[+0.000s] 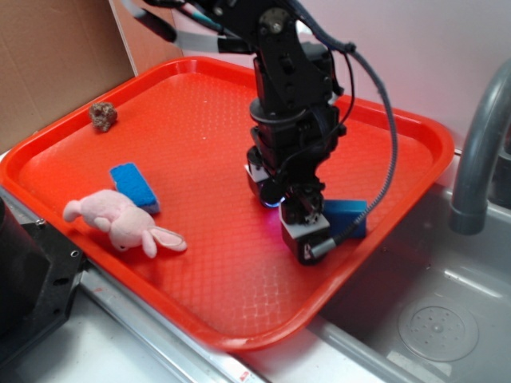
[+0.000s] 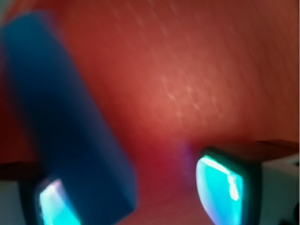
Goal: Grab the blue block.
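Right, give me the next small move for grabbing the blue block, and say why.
Probably shift the end effector sideways toward the blue block before closing. In the wrist view the fingers are apart, but the block lies across the left pad rather than centred in the gap, so closing now would likely clip it. It rests on the red tray.

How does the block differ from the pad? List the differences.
1. The block is darker blue with sharp edges; the pad is lighter, with rounded corners.
2. The block lies at the tray's right edge, beside the pincer; the pad lies on the left, next to the bunny, far from the pincer.
3. The arm partly hides the block; the bunny partly hides the pad.
Both are blue and rest on the tray.
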You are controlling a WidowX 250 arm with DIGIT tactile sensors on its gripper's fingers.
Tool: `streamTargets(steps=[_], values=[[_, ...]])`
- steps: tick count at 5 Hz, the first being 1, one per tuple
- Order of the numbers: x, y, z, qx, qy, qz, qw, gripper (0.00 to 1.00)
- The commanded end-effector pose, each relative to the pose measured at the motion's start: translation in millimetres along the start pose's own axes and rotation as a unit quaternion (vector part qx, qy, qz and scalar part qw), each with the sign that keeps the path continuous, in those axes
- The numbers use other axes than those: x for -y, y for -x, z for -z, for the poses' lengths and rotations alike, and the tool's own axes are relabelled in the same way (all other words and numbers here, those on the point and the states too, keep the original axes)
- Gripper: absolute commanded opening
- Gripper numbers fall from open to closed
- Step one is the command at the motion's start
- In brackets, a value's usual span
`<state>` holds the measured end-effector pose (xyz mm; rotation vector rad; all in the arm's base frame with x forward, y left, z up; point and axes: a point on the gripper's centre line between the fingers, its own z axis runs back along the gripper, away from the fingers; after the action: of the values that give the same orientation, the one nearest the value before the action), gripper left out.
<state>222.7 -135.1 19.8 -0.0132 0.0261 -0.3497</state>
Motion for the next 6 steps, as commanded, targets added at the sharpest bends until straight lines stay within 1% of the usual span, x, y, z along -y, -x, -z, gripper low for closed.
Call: streamTargets(steps=[1, 2, 3, 4, 5, 6], values=[[-6, -28, 8, -0.022, -0.021, 0.03, 0.999, 0.0], [0, -35, 9, -0.02, -0.03, 0.074, 0.997, 0.0], [4, -29, -7, 0.01, -0.049, 0.145, 0.988, 0.0], [6, -11, -26, 0.03, -0.078, 0.173, 0.981, 1.0], [-4, 5, -51, 0.087, -0.069, 0.158, 0.981, 1.0], [-17, -9, -45, 0.076, -0.049, 0.163, 0.983, 1.0]])
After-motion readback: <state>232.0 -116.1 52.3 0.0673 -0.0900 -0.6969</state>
